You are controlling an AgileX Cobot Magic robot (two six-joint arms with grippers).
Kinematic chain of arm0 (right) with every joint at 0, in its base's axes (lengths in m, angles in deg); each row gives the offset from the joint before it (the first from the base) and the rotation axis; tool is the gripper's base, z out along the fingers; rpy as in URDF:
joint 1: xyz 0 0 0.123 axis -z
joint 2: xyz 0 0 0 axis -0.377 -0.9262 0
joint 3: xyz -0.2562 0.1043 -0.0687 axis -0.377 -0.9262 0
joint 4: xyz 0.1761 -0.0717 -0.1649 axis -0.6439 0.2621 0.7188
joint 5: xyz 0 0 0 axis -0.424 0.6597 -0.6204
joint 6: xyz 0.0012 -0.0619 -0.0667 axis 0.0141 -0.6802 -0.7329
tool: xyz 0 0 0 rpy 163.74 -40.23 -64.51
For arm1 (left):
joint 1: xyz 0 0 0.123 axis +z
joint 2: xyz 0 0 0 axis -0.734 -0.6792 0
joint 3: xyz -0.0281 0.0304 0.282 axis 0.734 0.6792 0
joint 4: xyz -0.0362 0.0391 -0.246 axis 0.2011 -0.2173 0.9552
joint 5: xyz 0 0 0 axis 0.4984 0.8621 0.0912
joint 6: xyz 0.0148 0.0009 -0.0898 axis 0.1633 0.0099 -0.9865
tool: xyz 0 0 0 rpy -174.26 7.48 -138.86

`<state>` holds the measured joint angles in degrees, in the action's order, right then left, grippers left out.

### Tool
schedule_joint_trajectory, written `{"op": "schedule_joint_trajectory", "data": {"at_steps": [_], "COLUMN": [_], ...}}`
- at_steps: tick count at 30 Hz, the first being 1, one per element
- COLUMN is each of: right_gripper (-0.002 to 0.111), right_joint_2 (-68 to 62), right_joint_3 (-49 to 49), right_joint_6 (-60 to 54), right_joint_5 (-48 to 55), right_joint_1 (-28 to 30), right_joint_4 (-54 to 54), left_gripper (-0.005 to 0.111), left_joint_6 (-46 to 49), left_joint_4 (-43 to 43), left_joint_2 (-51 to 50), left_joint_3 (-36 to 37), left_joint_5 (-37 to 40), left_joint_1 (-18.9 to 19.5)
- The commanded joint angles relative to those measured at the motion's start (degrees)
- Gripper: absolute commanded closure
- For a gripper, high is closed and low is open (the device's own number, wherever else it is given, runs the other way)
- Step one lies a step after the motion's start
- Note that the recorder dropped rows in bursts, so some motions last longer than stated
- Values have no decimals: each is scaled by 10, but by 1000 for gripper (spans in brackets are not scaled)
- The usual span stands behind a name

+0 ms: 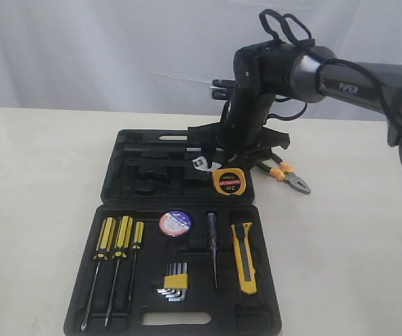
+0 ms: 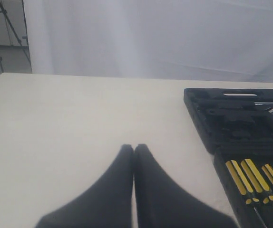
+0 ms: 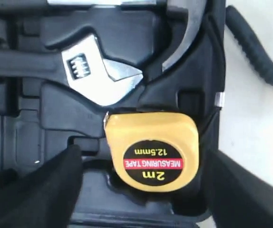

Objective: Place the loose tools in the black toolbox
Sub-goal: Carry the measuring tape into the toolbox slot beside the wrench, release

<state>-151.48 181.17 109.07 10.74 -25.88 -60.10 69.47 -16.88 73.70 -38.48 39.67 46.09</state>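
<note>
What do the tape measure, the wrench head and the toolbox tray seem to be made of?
Tape measure: likely a plastic case, smooth yellow with a soft sheen, printed label.
Wrench head: metal, bright silvery and reflective.
Toolbox tray: probably moulded plastic, matte black, with shaped recesses.

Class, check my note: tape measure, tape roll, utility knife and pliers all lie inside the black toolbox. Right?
No. The pliers lie on the table, as the exterior view shows; the tape measure, tape roll and utility knife are inside the toolbox.
</note>
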Motion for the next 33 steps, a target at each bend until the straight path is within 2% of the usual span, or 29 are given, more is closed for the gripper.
{"op": "schedule_joint_trajectory", "data": {"at_steps": [1,2,6,13,33], "right_gripper": [88,107,109,109,109], "right_joint_2": [8,8,2,-62,-32], "right_joint_3": [1,1,1,1,1], "right_joint_6": [-45,-65,-73,-74,-88], "right_joint_5": [2,-12,-55,-36,-29], "right_joint_1": [1,1,1,2,2], "right_joint_4": [-1,1,8,9,15], "left_gripper": [107,107,107,107,107], "left_joint_6": [0,0,0,0,-1], "left_joint_4": [1,1,1,1,1], "left_joint_2": [2,2,2,2,2], "left_joint_3": [1,1,1,1,1], "left_joint_5": [0,0,0,0,0], "left_joint_1": [-1,-1,-1,-1,-1]}}
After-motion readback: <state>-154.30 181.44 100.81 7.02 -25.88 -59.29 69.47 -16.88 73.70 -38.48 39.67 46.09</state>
